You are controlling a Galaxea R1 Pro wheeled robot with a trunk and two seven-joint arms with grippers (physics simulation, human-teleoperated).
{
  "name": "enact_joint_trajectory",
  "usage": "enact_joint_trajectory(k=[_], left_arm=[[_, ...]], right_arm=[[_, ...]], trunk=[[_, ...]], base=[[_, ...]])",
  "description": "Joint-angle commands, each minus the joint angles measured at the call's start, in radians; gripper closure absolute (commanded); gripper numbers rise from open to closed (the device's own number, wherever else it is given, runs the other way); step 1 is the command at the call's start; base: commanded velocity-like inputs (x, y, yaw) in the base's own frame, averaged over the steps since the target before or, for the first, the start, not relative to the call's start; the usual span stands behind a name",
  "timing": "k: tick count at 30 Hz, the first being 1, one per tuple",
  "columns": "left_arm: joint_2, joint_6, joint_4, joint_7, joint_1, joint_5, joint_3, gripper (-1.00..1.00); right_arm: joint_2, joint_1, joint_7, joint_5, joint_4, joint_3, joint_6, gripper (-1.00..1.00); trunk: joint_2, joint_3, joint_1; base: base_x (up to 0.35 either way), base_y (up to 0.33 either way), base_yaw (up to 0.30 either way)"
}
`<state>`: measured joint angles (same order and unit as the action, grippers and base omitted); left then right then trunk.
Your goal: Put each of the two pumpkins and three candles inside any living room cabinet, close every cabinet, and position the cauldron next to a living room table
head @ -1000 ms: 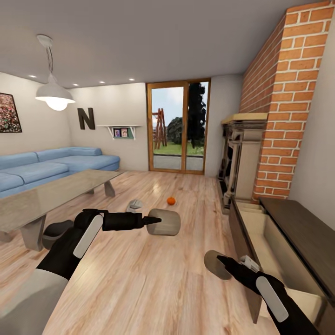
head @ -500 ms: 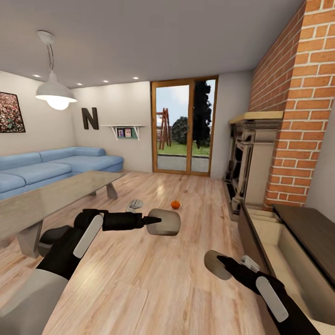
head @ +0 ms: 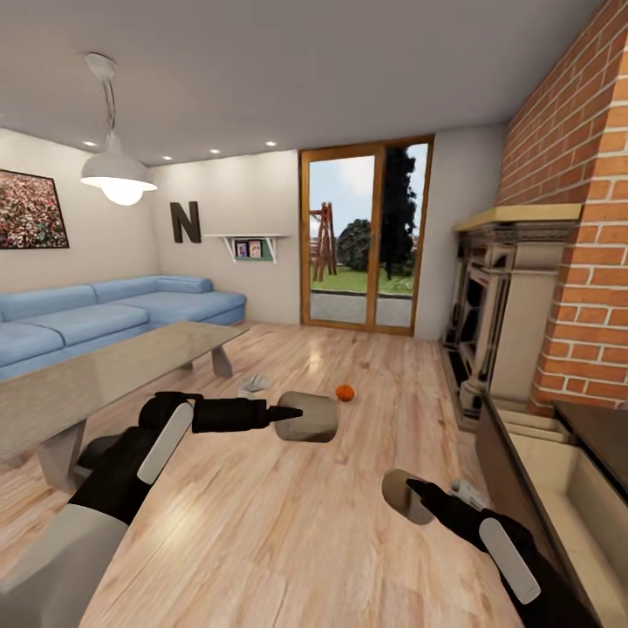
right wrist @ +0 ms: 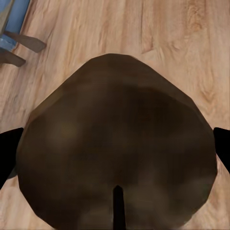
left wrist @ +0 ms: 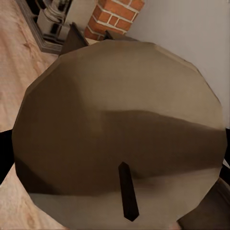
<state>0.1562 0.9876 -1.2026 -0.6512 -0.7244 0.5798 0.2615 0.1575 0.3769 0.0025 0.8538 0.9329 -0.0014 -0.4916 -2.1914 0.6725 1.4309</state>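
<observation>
The long, low dark-brown wooden cabinet [head: 534, 488] stands along the brick wall on the robot's right with a drawer pulled out, its pale inside open to the ceiling. Across the room the low glass-topped coffee table with grey angled legs [head: 113, 375] sits before the blue sofa [head: 105, 314], and a dark rounded shape, likely the black cauldron [head: 100, 451], lies on the floor just beside the table's near leg, half hidden by the left arm.

Each arm carries a stubby tan-beige candle. The left gripper [head: 283, 412] pinches the left candle [head: 307, 417] held out over the wooden floor; in the left wrist view that candle's flat wick end [left wrist: 120, 129] fronts the lens, dark fingers at its flanks. The right gripper [head: 417, 494] clasps the right candle [head: 399, 495] near the open drawer's front edge, its jaws closed on the candle's sides in the right wrist view [right wrist: 115, 143].

One small bright-orange ribbed pumpkin [head: 345, 393] rests on the floor towards the glass door, well apart from the cabinet.

As I judge it, the step is delivering both candles. It would go best if the base squares up to the drawer, each candle is brought over the drawer's middle rather than its rim, lowered close to the bottom, and released one arm at a time so neither rolls out.
</observation>
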Motion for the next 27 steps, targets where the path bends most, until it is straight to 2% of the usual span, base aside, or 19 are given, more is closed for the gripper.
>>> enact_joint_trajectory(k=[1,27], left_arm=[[0.0,0.003,0.0,-0.004,-0.001,0.005,0.001,1.0],[0.0,0.003,0.0,-0.004,-0.001,0.005,0.0,1.0]], right_arm=[[0.0,0.0,0.001,0.007,0.001,0.0,-0.004,1.0],[0.001,0.0,0.002,0.008,0.001,0.0,-0.003,1.0]], trunk=[[-0.001,0.001,0.0],[-0.001,0.001,0.0]], base=[[0.337,0.0,0.185],[0.337,0.0,0.078]])
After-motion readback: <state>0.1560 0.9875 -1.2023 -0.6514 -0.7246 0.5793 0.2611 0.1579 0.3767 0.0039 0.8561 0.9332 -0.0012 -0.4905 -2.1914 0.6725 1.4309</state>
